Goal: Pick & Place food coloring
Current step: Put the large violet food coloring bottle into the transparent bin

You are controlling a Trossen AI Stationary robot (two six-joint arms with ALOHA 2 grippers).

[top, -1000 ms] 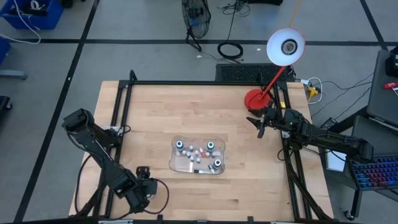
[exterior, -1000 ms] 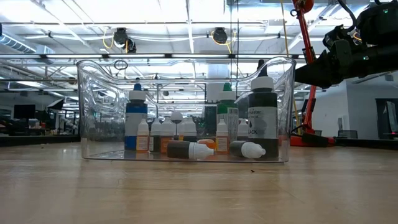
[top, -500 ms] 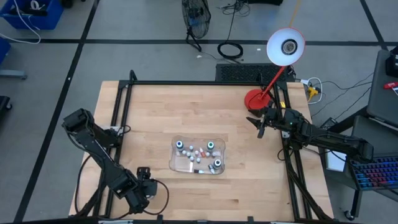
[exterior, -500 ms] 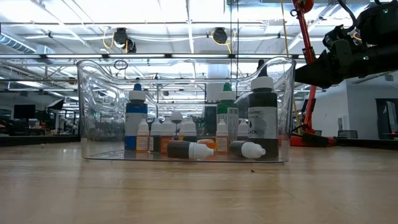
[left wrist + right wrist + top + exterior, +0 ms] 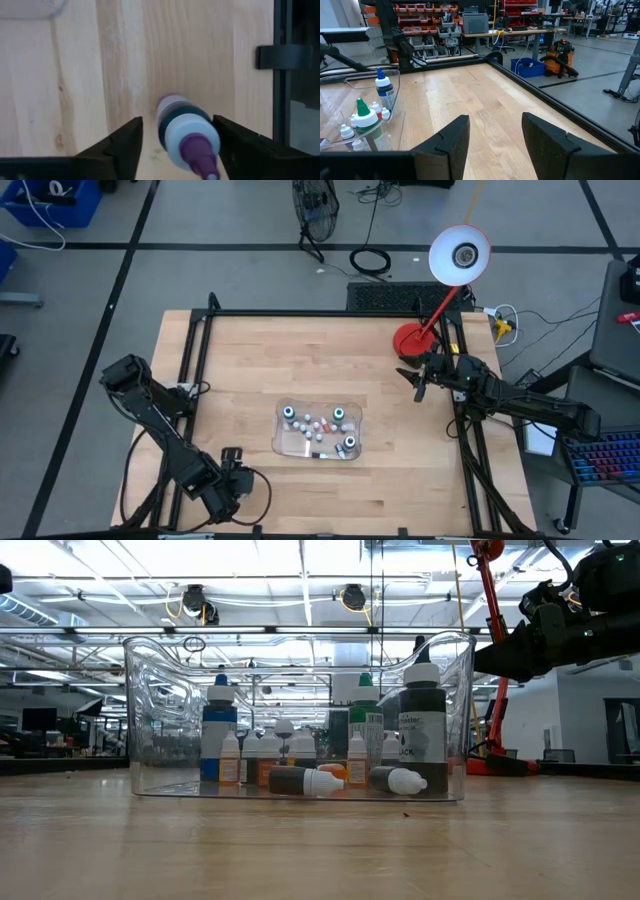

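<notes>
A clear plastic tray [image 5: 300,442] stands mid-table. It holds the food coloring bottles [image 5: 320,755]: tall dark ones with blue, green and white tops upright, tiny ones among them, at least three lying on the tray floor. Near the table's front left, one more bottle [image 5: 187,132] with a white cap and purple tip stands on the wood. My left gripper [image 5: 177,150] [image 5: 232,460] points down over it, open, one finger on each side. My right gripper [image 5: 492,135] [image 5: 418,380] waits open and level at the table's right edge with nothing in it. My left gripper comes at the purple-tipped bottle from above, its fingers level with the white cap [image 5: 192,135]. A gap shows between the cap and one finger [image 5: 125,142]. The other finger [image 5: 240,145] lies right beside the cap; whether it touches, I cannot tell.
A red desk lamp [image 5: 412,338] stands at the table's far right corner, close to my right arm. A black frame rail [image 5: 282,75] runs along the table edge beside my left gripper. Bare wood lies around the tray on all sides.
</notes>
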